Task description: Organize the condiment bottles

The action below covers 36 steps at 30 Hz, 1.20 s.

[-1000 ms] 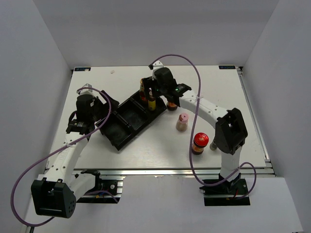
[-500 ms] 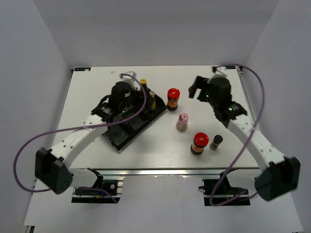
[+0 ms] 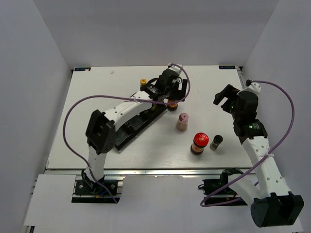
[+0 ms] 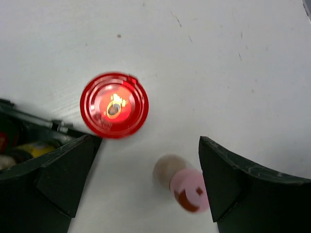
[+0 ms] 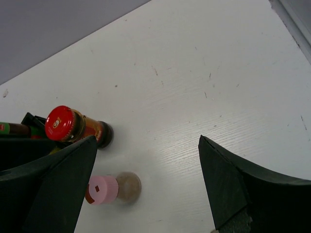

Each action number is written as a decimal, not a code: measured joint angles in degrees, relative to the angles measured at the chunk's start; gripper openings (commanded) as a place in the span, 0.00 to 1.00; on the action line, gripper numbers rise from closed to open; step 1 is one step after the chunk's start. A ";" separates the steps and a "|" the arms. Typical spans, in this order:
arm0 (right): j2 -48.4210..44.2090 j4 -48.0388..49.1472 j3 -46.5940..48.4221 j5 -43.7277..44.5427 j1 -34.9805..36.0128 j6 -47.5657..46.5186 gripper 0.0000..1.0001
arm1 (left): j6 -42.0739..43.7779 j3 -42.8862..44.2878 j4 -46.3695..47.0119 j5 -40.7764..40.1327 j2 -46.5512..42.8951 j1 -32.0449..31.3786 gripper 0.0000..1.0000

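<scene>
Two pincers, both spread wide and holding nothing. Directly beneath the left pincer (image 4: 146,145), a red-lidded jar (image 4: 114,105) stands on the white surface (image 4: 228,53), close to one finger; a pink-capped bottle (image 4: 187,188) sits near the other finger. The right pincer (image 5: 147,143) hovers well apart from both.

Six condiment containers can be counted for certain. There are two red-lidded jars, the far jar (image 4: 114,105) and the near jar (image 3: 199,142). There is one pink-capped bottle (image 3: 182,121), one dark shaker (image 3: 216,141) and one yellow-capped bottle (image 3: 143,81) with another bottle beside it. There is one black tray (image 3: 129,132) and one tabletop (image 3: 97,87). The two arms each carry one claw, the left claw (image 4: 146,167) and the right claw (image 5: 146,165), and each trails one purple cable (image 3: 73,109).
</scene>
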 measured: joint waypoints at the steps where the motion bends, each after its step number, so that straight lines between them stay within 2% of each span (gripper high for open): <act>1: 0.37 -0.24 -0.26 -0.61 -0.22 0.00 0.89 | 0.22 3.19 -0.76 -0.90 2.51 -0.04 0.98; 5: 1.95 -0.22 -0.68 -2.69 -0.83 -0.09 0.89 | 0.39 10.82 -4.09 -4.44 9.14 -0.04 0.98; 13: 2.71 -0.02 -0.98 -4.94 -1.75 -0.24 0.89 | 0.37 11.67 -6.60 -9.77 11.82 -0.04 0.98; 21: 2.60 -0.15 -1.01 -5.42 -2.16 -0.50 0.89 | 0.81 18.25 -6.49 -11.91 18.01 -0.04 0.98; 28: -1.70 -0.72 -1.79 -4.22 -2.19 -1.14 0.89 | 0.98 19.37 -6.58 -12.90 21.11 0.13 0.98; 35: -4.79 -1.40 -1.84 -2.54 -2.19 -1.53 0.89 | 0.96 19.34 -3.63 -12.76 21.18 0.35 0.78; 36: -4.83 -1.64 -1.84 -2.27 -2.19 -1.53 0.89 | 1.14 19.34 -3.08 -12.79 21.18 0.37 0.72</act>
